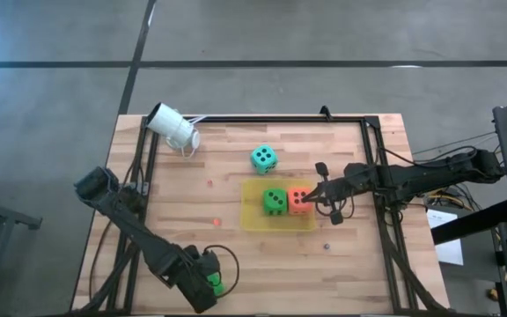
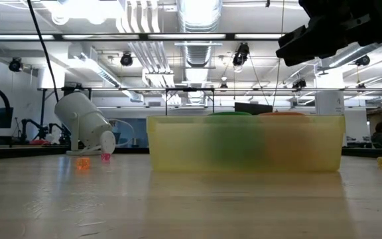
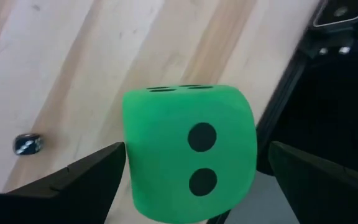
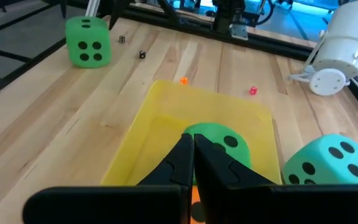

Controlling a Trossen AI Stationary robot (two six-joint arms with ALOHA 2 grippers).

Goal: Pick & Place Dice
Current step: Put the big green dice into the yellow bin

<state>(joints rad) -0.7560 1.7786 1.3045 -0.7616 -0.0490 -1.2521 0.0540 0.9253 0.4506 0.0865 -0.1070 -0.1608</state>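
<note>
No readable text, labels, brands or signs show in any view.

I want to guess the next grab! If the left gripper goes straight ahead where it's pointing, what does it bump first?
Probably the green die: it sits right ahead between the open left gripper fingers, though depth is uncertain.

Green die [image 3: 189, 152] between open fingers [image 3: 79, 180]

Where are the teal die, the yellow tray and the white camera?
teal die [image 1: 264, 158], high view, top face.
yellow tray [image 1: 252, 218], high view, bare floor near the left rim.
white camera [image 1: 172, 126], high view, cylinder body.
</note>
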